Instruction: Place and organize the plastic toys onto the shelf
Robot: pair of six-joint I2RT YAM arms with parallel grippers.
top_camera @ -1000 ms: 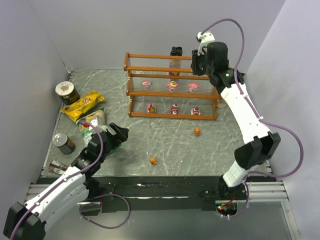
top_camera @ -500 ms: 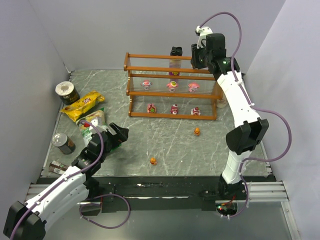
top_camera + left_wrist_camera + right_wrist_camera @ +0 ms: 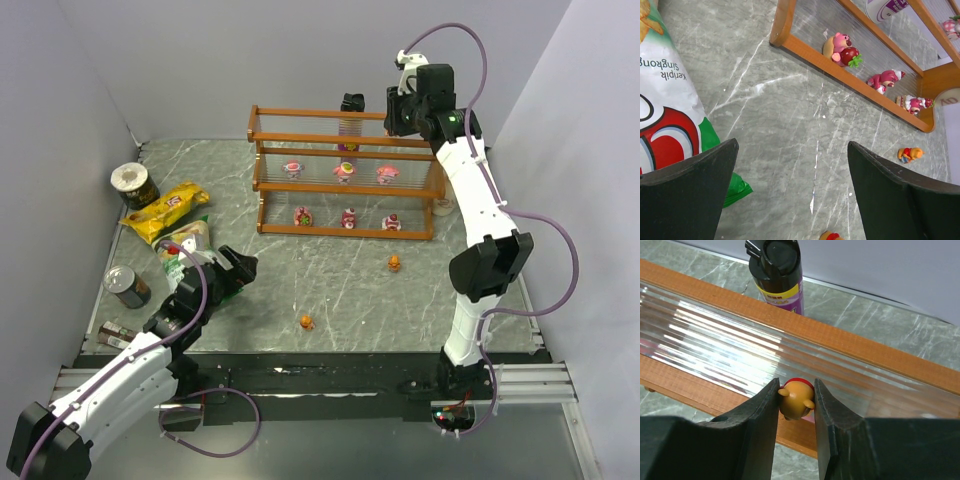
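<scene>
My right gripper (image 3: 796, 386) is shut on an orange toy with a red top (image 3: 797, 399), held just above the clear top tier of the shelf (image 3: 850, 342) near its right end (image 3: 300, 113). Three pink toys (image 3: 345, 171) sit on the middle tier and three more (image 3: 349, 218) on the bottom one. Two orange toys lie on the table, one (image 3: 395, 263) in front of the shelf and one (image 3: 306, 321) nearer the arms. My left gripper (image 3: 792, 145) stands open and empty low over the table beside a chip bag (image 3: 670, 110).
A black spray bottle (image 3: 777, 270) stands behind the shelf. Chip bags (image 3: 165, 210) and cans (image 3: 134, 184) (image 3: 126, 286) crowd the table's left side. A small cup (image 3: 443, 207) sits by the shelf's right post.
My right arm has folded in toward the shelf, carrying the held orange toy slightly back and down over the top tier. The left arm has not moved.
</scene>
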